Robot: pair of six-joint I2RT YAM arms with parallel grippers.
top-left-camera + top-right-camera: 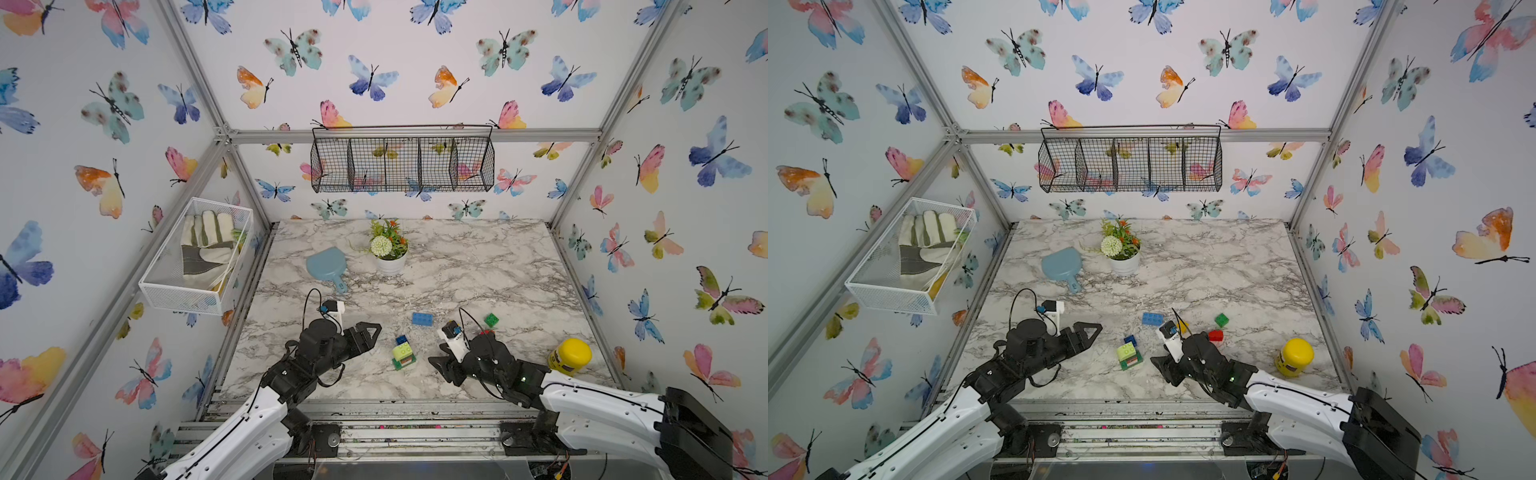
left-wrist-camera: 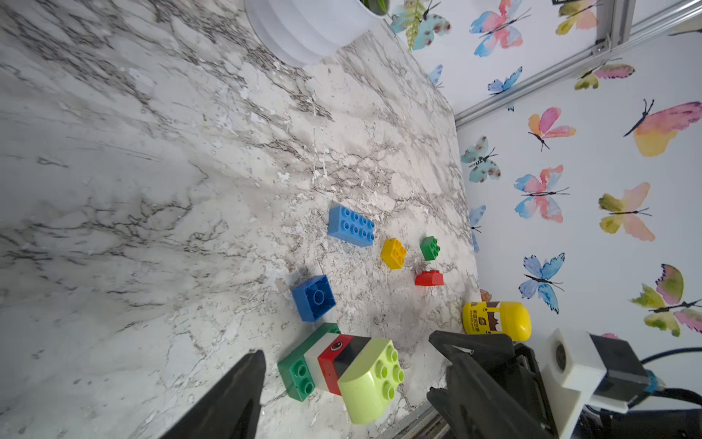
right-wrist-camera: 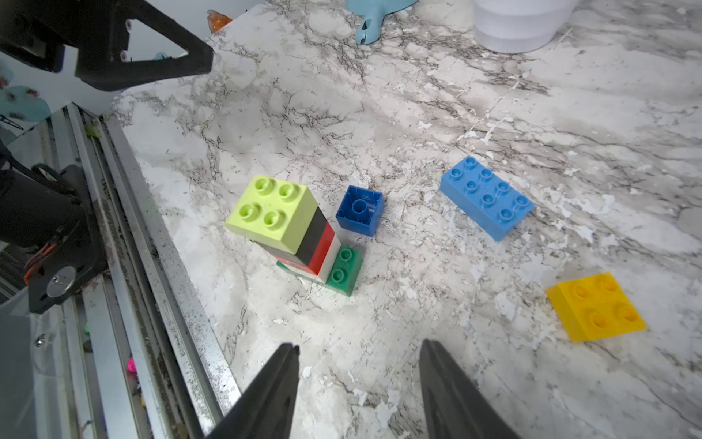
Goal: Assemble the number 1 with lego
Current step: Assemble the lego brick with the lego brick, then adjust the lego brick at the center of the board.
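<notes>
The stack stands upright on the marble table. It has a long green brick at the base, then white, red and black layers, and a lime brick on top.

The left gripper is beside the stack on one side and the right gripper is on the opposite side, so the stack sits between them with bare table showing on both sides. Neither claw touches it. In the left wrist view the left gripper's fingers are spread wide and hold nothing, with the stack just ahead of the gap. In the right wrist view the right gripper's fingers are also parted and empty, and the stack is farther ahead and off to one side.

Just beside the stack, on its back-wall side, a dark blue square brick lies with its hollow underside showing. Farther from the stack are a long light blue brick, a yellow brick, a red brick and a small green brick. The yellow jar stands well away from the stack, beyond the right gripper.
</notes>
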